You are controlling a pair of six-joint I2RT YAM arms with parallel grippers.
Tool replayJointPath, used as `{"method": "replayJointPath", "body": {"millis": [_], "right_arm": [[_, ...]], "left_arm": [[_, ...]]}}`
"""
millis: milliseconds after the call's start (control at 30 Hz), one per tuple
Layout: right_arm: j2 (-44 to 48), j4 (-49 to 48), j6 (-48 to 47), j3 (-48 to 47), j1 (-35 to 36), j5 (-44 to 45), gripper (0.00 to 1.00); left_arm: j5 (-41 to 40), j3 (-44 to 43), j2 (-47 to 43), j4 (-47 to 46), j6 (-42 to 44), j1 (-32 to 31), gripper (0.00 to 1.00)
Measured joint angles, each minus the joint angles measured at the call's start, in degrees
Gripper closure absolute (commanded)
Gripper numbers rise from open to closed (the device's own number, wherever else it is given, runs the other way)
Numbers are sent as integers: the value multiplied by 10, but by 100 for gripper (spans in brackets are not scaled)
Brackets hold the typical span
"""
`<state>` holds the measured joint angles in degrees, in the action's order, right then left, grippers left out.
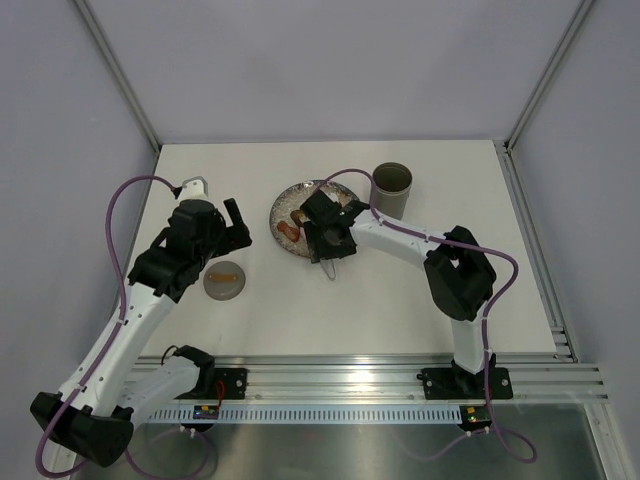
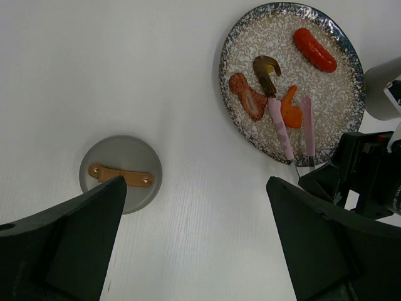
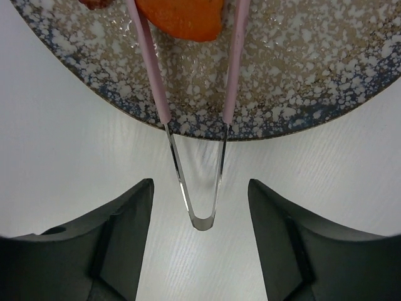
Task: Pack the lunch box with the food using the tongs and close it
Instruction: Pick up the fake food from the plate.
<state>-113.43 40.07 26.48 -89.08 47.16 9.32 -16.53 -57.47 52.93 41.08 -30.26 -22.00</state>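
Observation:
The pale pink tongs (image 3: 148, 69) lie with both arms on the speckled plate (image 3: 313, 81) and their clear bend (image 3: 202, 221) on the table. An orange food piece (image 3: 183, 15) sits between the arms. My right gripper (image 3: 199, 188) is open, a finger on either side of the bend with a gap to each. On the plate (image 2: 229, 94) lie a red sausage (image 2: 315, 49), a brown piece (image 2: 266, 70), a reddish piece (image 2: 246, 95) and the orange piece (image 2: 289, 108). The grey lunch box (image 1: 392, 190) stands upright to the right of the plate. My left gripper (image 2: 195, 238) hangs open over bare table.
A flat grey disc with an orange strap (image 2: 119, 172) lies on the table left of the plate, well below my left gripper's left finger. The right arm's black wrist (image 2: 360, 172) sits at the plate's near edge. Table edges and white walls ring the space.

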Motion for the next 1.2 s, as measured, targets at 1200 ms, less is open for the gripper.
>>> {"method": "replayJointPath", "body": {"millis": [1200], "right_arm": [[-56,-15,-10,-10,7,2,50]], "left_arm": [[0,10,-13,0,0,0,1]]}}
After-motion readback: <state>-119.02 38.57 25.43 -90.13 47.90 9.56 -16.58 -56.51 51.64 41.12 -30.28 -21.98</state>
